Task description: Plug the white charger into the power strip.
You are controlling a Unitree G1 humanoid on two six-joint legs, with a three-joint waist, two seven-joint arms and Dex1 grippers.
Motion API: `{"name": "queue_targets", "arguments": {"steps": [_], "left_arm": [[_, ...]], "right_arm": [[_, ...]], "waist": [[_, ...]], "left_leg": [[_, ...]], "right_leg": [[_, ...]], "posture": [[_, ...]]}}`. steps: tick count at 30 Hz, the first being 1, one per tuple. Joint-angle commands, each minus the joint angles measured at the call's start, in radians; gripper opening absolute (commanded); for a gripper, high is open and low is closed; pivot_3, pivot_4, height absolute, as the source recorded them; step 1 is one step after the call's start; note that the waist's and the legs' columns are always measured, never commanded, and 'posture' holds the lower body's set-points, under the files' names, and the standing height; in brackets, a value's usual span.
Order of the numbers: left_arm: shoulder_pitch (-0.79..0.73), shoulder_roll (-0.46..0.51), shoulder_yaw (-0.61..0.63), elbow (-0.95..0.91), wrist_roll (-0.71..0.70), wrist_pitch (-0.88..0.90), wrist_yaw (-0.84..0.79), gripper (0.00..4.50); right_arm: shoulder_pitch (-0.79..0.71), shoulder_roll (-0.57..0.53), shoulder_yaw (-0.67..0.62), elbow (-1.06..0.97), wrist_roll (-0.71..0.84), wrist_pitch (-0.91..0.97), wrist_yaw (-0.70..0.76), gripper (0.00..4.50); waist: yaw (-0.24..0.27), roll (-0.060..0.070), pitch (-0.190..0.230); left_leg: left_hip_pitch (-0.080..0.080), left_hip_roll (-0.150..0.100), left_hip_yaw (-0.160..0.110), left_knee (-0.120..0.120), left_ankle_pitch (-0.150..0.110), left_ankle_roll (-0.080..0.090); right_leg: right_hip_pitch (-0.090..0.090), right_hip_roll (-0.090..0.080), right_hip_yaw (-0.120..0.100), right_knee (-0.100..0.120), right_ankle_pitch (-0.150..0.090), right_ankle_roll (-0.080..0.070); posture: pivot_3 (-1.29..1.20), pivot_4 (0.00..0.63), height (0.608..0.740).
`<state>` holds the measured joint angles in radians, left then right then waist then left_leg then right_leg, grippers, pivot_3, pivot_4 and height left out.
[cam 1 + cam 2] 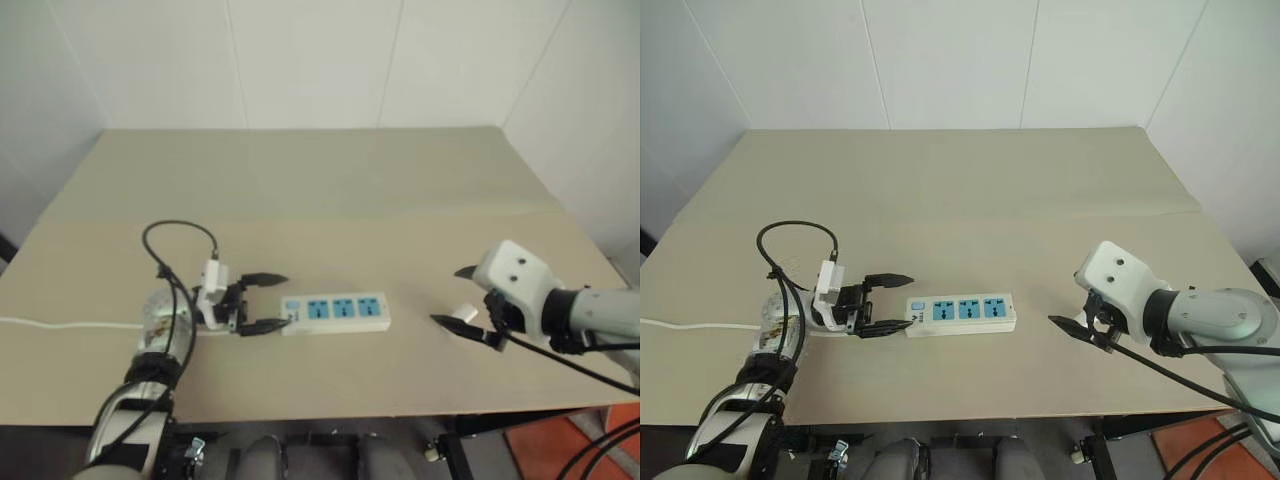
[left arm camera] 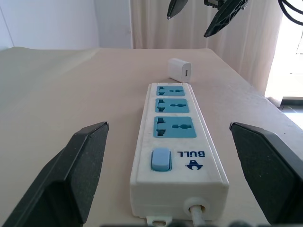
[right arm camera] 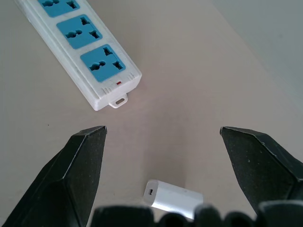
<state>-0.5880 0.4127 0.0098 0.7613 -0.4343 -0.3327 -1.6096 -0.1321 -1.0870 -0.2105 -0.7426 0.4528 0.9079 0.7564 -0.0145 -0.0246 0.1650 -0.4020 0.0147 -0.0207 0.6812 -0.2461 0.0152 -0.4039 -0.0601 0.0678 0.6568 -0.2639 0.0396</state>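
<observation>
White charger (image 3: 173,197) lying on edge on the table (image 1: 330,190), just beyond the power strip's (image 1: 336,312) far end, beneath the released right tool (image 1: 462,309). Left tool (image 1: 264,303), also released, flanks the strip's switch end. Probably light, rigid, smooth; best pinched across its broad faces.

Even soft indoor light, faint shadows, bright window glare in left wrist view, bkgd slightly washed

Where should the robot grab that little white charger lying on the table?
Probably across its two broad faces, coming down from above. The charger lies on edge on the table, apart from the power strip, so its top and broad faces are free. The open right claw already hangs over it.
</observation>
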Motion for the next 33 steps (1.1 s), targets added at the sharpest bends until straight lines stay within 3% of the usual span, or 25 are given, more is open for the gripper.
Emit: {"name": "queue_targets", "arguments": {"steps": [1,6,13,29,33], "left_arm": [[-0.029,-0.005,-0.043,0.037,-0.029,-0.035,-0.005,4.47],[-0.055,-0.005,-0.117,0.115,-0.023,-0.080,-0.005,4.47],[-0.102,-0.028,-0.127,0.246,0.018,-0.175,-0.005,4.47],[-0.118,-0.050,-0.124,0.314,0.077,-0.228,-0.005,4.47],[-0.115,-0.050,-0.123,0.315,0.087,-0.210,-0.005,3.56]], "right_arm": [[0.006,-0.007,-0.035,-0.038,-0.002,0.012,-0.015,4.50],[0.022,-0.010,-0.050,-0.050,0.000,0.026,-0.016,4.50],[0.028,-0.001,-0.076,-0.071,0.014,0.050,-0.023,4.50],[0.024,0.008,-0.069,-0.077,0.011,0.063,-0.032,4.50],[0.021,0.008,-0.062,-0.072,0.007,0.059,-0.033,4.50]], "waist": [[0.001,0.000,0.000],[0.001,0.000,0.000],[0.000,0.000,0.000],[0.004,0.000,0.000],[0.003,0.000,0.000]], "left_leg": [[0.000,0.000,0.000,0.000,0.000,0.000],[0.000,0.000,-0.001,0.000,0.000,0.000],[0.000,0.000,0.000,0.000,0.000,0.000],[0.000,-0.001,0.000,0.000,0.000,0.000],[0.000,-0.001,0.000,0.000,0.000,0.000]], "right_leg": [[0.000,0.000,0.000,0.000,0.000,0.000],[0.000,0.000,0.000,0.000,0.000,0.000],[0.000,0.000,0.000,0.000,0.000,0.000],[0.001,0.000,0.000,0.000,0.000,0.000],[0.001,0.000,0.000,0.000,0.000,0.000]], "posture": [[0.00,0.150,0.740],[0.00,0.150,0.740],[0.00,0.150,0.740],[0.00,0.150,0.740],[0.00,0.150,0.740]]}}
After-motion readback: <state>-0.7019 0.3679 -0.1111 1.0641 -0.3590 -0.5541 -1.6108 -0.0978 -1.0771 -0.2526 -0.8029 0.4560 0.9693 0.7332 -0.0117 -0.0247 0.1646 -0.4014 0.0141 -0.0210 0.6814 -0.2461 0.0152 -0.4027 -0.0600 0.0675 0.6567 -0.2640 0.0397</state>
